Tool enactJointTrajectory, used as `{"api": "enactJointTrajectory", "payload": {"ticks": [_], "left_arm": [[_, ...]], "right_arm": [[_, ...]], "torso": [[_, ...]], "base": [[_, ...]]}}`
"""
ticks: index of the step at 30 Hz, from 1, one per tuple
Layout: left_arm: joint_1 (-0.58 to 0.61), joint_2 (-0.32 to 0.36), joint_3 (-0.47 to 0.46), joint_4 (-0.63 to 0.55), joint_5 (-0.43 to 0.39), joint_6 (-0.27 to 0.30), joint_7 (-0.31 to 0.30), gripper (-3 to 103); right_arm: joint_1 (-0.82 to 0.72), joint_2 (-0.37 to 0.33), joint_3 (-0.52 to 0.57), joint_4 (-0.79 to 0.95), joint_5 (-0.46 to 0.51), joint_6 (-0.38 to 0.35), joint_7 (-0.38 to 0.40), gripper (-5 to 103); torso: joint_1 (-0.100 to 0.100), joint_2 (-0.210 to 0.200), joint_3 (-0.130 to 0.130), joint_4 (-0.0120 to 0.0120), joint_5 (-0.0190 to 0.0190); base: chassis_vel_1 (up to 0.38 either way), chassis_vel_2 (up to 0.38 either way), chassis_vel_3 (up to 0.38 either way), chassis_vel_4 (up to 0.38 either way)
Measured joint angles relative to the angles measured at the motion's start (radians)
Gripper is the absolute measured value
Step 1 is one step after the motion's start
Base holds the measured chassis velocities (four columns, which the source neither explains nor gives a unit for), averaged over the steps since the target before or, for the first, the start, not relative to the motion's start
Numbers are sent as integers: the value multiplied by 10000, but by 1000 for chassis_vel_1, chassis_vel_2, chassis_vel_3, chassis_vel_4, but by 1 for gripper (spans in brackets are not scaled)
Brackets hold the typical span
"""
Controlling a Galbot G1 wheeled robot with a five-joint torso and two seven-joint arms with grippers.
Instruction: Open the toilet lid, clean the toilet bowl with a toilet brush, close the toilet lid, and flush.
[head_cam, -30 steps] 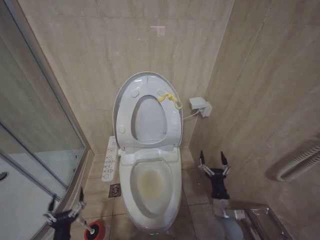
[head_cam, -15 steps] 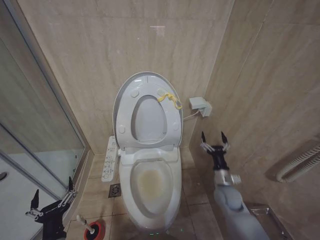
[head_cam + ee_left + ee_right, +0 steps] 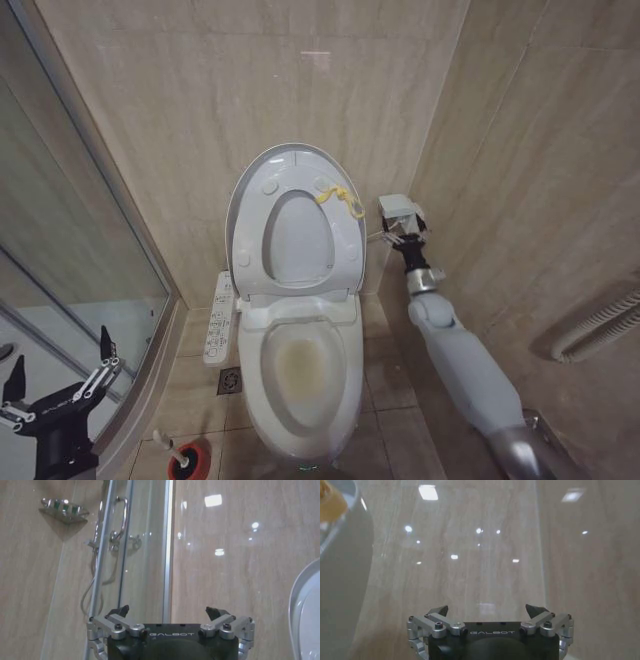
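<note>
The toilet lid (image 3: 297, 232) stands upright against the back wall, with a yellow strap (image 3: 341, 200) on its right rim. Below it the toilet bowl (image 3: 300, 372) lies uncovered, showing a yellowish stain inside. The toilet brush (image 3: 168, 444) sits in its red holder (image 3: 190, 462) on the floor left of the bowl. My left gripper (image 3: 60, 360) hovers open at the lower left, apart from the brush, and faces the shower glass in its wrist view (image 3: 167, 610). Open and holding nothing, my right gripper (image 3: 404, 232) is stretched out to the right of the lid, facing the tiled wall (image 3: 487, 609).
A white button panel (image 3: 218, 316) hangs at the bowl's left side, with a floor drain (image 3: 229, 380) beside it. A glass shower partition (image 3: 70, 270) closes off the left. A white wall box (image 3: 397, 206) sits just above my right gripper. Grey hoses (image 3: 600, 330) run along the right wall.
My right arm has reached forward to the wall box beside the lid. My left gripper has drifted left, away from the brush.
</note>
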Motion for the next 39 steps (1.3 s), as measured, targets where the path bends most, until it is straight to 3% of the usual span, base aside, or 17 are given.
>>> {"api": "enactJointTrajectory", "payload": {"ticks": [13, 20, 23, 28, 39], "left_arm": [[85, 144, -42, -141, -30, -57, 20, 100], [-17, 196, -77, -6, -180, -38, 29, 100], [-187, 171, 123, 258, -146, 32, 67, 100], [-423, 116, 426, 575, -41, 157, 102, 100], [-956, 271, 874, 1240, 12, 267, 125, 100]], "right_arm": [[1101, 602, -665, -781, 537, -244, -639, 100], [372, 462, -649, 618, 709, -116, -629, 100], [-449, 186, -475, 1531, 712, 52, -626, 100], [-1716, -167, -83, 2753, 776, 188, -598, 100], [-6183, -607, 890, 6654, 962, 867, -451, 100]], "torso": [[-1, 0, -1, 2, -2], [0, 0, -2, -3, -2], [-3, 1, -3, 5, -1], [-2, 2, -3, 0, -1], [-3, 2, -4, -5, -2]], "base": [[0, 0, 0, 0], [0, 0, 0, 0], [0, 0, 0, 0], [0, 0, 0, 0], [0, 0, 0, 0]]}}
